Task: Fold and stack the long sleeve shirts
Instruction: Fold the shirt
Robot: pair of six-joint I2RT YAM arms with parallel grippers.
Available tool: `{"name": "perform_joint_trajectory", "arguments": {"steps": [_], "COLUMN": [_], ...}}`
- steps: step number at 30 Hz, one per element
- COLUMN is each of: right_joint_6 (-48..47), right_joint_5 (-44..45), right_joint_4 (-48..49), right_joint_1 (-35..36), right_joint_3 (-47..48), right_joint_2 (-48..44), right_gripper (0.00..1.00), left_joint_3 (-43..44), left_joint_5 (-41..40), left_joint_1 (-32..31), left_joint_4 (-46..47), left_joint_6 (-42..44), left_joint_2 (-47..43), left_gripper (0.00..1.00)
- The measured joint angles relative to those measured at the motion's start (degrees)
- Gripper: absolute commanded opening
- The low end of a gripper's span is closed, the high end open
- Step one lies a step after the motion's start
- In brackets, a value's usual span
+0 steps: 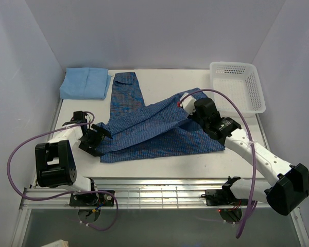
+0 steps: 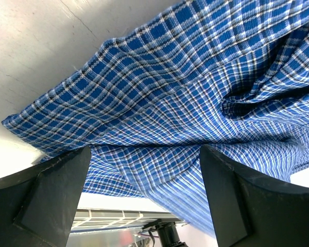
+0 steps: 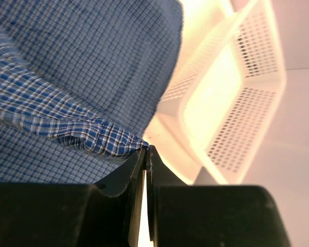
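The dark blue check shirt [image 1: 154, 128] lies spread across the middle of the table, one sleeve reaching toward the back. The plain light blue shirt [image 1: 85, 83] lies folded at the back left. My left gripper [image 1: 99, 135] is open at the check shirt's left edge; in the left wrist view [image 2: 144, 175] its fingers [image 2: 46, 200] stand wide apart with the check cloth [image 2: 185, 92] just ahead of them. My right gripper [image 1: 188, 109] is shut on a fold of the check shirt and holds it raised over the shirt's right part; the right wrist view shows the pinched cloth [image 3: 92, 136] at the gripper [image 3: 146, 150].
A white mesh basket [image 1: 237, 85] stands at the back right, close beyond my right gripper, and fills the right wrist view's right side [image 3: 232, 103]. A metal rail [image 1: 159, 193] runs along the table's near edge. Walls close in the left, back and right sides.
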Motion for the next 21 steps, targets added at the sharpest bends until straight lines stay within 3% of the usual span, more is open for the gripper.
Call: {"name": "perform_joint_trajectory", "arguments": {"steps": [9, 15, 21], "right_joint_6": [-7.3, -8.3, -5.7], "right_joint_5": [3.7, 4.9, 9.2], "right_joint_4": [7.7, 11.8, 14.5], "right_joint_1": [-0.2, -0.3, -0.6], "right_joint_3": [-2.5, -10.2, -19.2], "right_joint_2": [-2.5, -6.3, -6.7], "right_gripper": [0.08, 0.09, 0.27], "left_joint_3": [-0.1, -0.3, -0.3], "left_joint_5": [0.0, 0.0, 0.0], "left_joint_1": [0.1, 0.3, 0.3], "left_joint_4": [0.0, 0.3, 0.3], "left_joint_6": [-0.9, -1.3, -1.3], "left_joint_2": [0.0, -0.2, -0.2], "left_gripper": [0.98, 0.98, 0.98]}}
